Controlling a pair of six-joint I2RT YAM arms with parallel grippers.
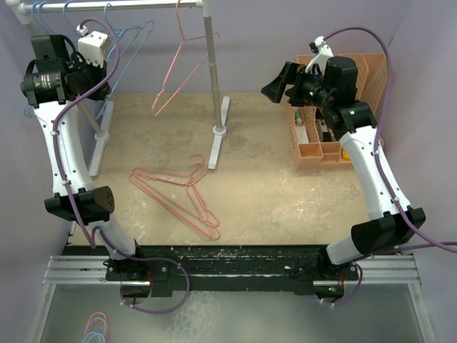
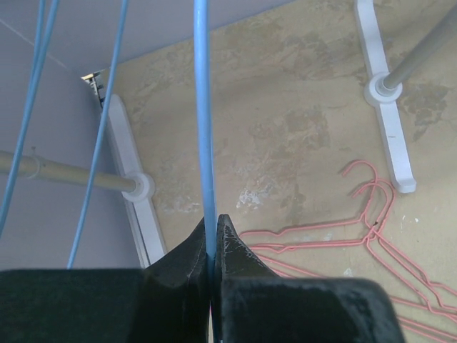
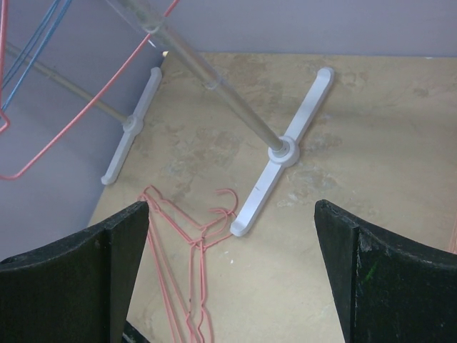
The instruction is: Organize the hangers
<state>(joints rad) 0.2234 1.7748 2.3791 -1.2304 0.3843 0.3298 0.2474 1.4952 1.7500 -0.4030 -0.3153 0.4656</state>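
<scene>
Nearest the arm bases, a loose heap of pink hangers (image 1: 178, 196) lies flat on the table at about 7 o'clock from its middle, their hooks tangled together and none of them gripped. Farther out at 2 o'clock the right gripper (image 3: 230, 211) hangs with its fingers spread wide and nothing between them, looking down at that heap and a foot of the white rack (image 1: 211, 71); the orange file holder (image 1: 335, 121) sits just beyond it. At 10 o'clock, high by the rack's rail, the left gripper (image 2: 212, 227) has its fingers pressed together on the wire of a blue hanger (image 2: 203, 107), with other blue hangers (image 2: 97, 143) beside it at its 9 o'clock. A single pink hanger (image 1: 162, 89) hangs farther along the rail at 12 o'clock. The step in hand looks like seating this blue hanger among its own colour; next the pinch must let go cleanly, and then the floor heap wants untangling one hook at a time.
</scene>
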